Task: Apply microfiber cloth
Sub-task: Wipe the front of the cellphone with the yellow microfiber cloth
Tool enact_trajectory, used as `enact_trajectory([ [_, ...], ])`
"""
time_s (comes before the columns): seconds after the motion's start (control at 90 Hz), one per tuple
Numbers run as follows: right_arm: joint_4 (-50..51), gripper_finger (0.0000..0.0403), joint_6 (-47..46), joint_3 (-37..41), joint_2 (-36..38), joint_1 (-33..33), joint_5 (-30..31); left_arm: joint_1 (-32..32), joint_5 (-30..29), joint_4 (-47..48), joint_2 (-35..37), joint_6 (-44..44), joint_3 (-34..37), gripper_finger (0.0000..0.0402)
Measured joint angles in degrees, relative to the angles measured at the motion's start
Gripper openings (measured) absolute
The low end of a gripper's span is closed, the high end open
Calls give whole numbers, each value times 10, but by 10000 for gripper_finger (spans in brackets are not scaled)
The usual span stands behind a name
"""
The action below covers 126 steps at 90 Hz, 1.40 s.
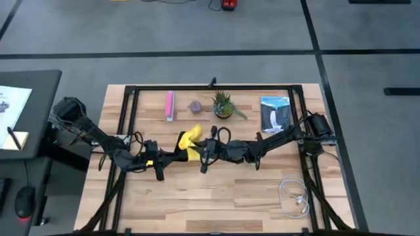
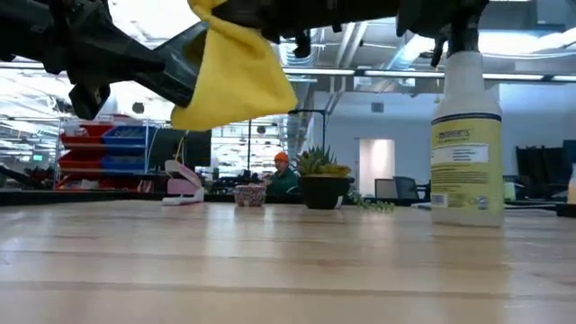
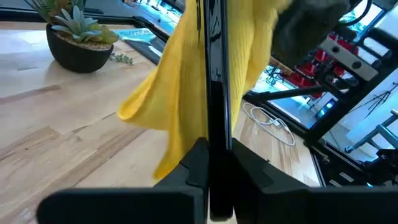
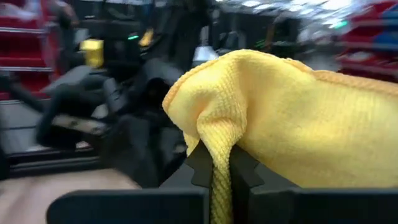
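Mid-air over the middle of the table (image 1: 216,196), the right gripper (image 4: 221,163) has its fingers clenched on a fold of the yellow cloth (image 1: 190,141), which hangs free above the wood, touching nothing below it. Facing it, the left gripper (image 3: 211,163) grasps a thin black phone (image 3: 212,93) edge-on and upright, and the cloth drapes just behind and against it.

The pick-up looks complete: cloth and phone are both lifted and brought together between the two arms. What seems left is the wiping itself, drawing the cloth across the phone's face; from these views it cannot be told how much of that, if any, is done.

Untouched at the far side of the table are a pink bar (image 1: 170,105) and a potted plant (image 1: 223,105); a spray bottle (image 2: 467,135) stands nearer, under the right arm, and a white cable (image 1: 294,195) lies near the right arm's base.
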<state>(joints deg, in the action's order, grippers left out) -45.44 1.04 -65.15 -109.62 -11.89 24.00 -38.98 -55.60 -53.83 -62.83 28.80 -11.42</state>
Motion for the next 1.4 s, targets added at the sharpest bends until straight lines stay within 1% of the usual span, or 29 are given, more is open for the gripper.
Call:
enact_trajectory([
  [0.111, 11, 0, -13, -5, -29, 0, -16, 0, -1, 0, 0, 0, 0, 15],
  [0.189, 17, 0, -27, -27, -57, -2, -34, 1, -1, 0, 0, 1, 0, 15],
  [0.311, 46, 0, -29, -62, -88, -5, -34, 1, -2, 0, 0, 1, 0, 15],
  [0.444, 70, 0, -3, -94, -96, -9, -30, 1, -1, -2, 0, 0, 0, 15],
  [0.511, 71, 0, 12, -108, -96, -9, -4, 1, -2, -2, 0, 0, 0, 15],
  [0.656, 69, 0, 53, -124, -91, -9, 91, 2, -7, 1, 0, 0, 0, 15],
  [0.722, 66, 0, 67, -126, -88, -7, 113, 2, -8, 1, 0, -1, 0, 15],
  [0.833, 68, 0, 89, -126, -82, -2, 133, 2, -11, 3, 0, -5, 0, 15],
  [0.933, 49, 0, 119, -126, -81, -1, 170, 2, -12, 5, 0, -5, 0, 15],
  [0.989, 37, 0, 130, -126, -81, -1, 178, 2, -12, 4, 0, -7, 0, 15],
  [1.044, 29, 0, 127, -126, -81, -1, 175, 2, -9, 2, 0, -10, 0, 15],
  [1.1, 31, 0, 117, -126, -81, -1, 154, 2, -5, 3, 0, -10, 0, 15],
  [1.222, 55, 0, 63, -126, -84, 2, 47, 1, 8, 6, 0, -13, 0, 15],
  [1.256, 63, 0, 45, -126, -86, 2, 27, 1, 11, 5, 0, -14, 0, 15],
  [1.4, 125, 0, 6, -126, -94, 1, 0, 1, 4, 0, 0, -18, 0, 15],
])
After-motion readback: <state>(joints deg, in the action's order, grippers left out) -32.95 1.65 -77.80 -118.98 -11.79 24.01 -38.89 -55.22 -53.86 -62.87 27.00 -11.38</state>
